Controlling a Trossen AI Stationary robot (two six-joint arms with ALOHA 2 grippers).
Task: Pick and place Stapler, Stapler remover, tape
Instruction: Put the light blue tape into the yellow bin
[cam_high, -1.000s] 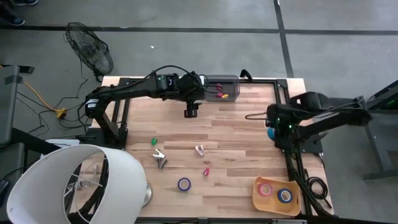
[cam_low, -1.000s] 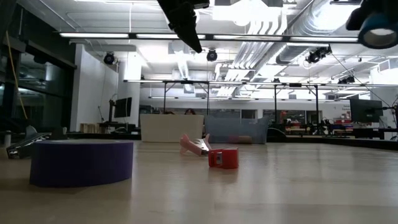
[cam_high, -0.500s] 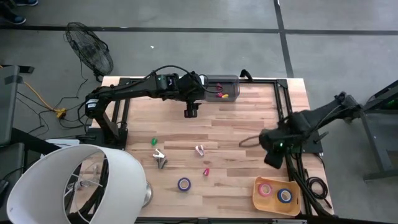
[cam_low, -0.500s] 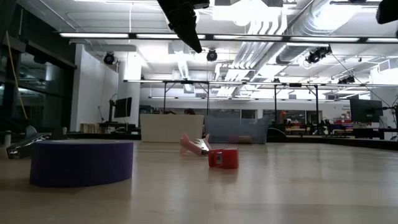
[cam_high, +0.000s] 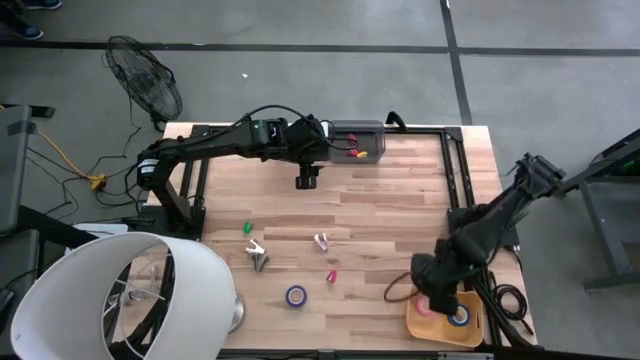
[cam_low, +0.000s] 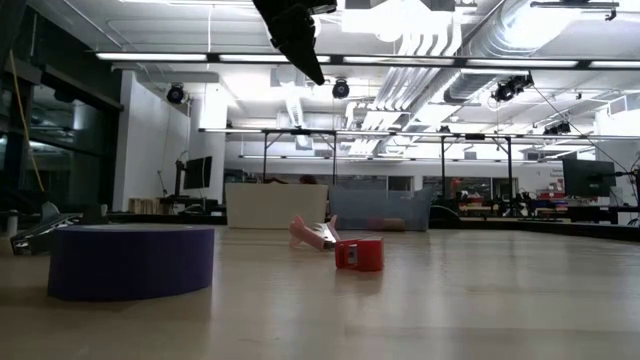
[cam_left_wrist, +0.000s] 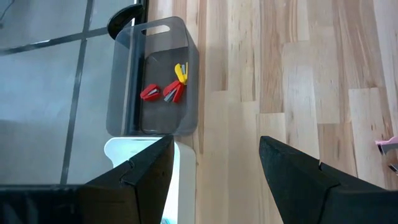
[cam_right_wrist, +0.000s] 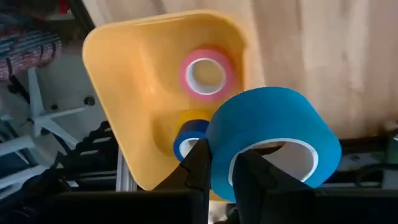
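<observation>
In the right wrist view my right gripper is shut on a blue tape roll above the yellow tray. The tray holds a pink roll and a small blue roll. The high view puts this gripper at the near right, over the tray. My left gripper hangs open over the far middle, with nothing between its fingers. A purple tape roll, a silver stapler, a pink staple remover, a red piece and a green piece lie on the table. My right gripper pinches the blue roll's wall: one finger stands in the hole, the other outside. The fingers point steeply down. The roll is lifted clear above the tray, with its hole facing the camera.
A grey bin with red and yellow pieces stands at the far edge, just beyond my left gripper. A large white lampshade covers the near left corner. Bare wood lies between the loose items and the tray.
My right gripper has swung from the table's right edge toward the near edge and down, tipping more steeply, with the blue roll still in its hold. It now hangs over the yellow tray and has left the low view.
</observation>
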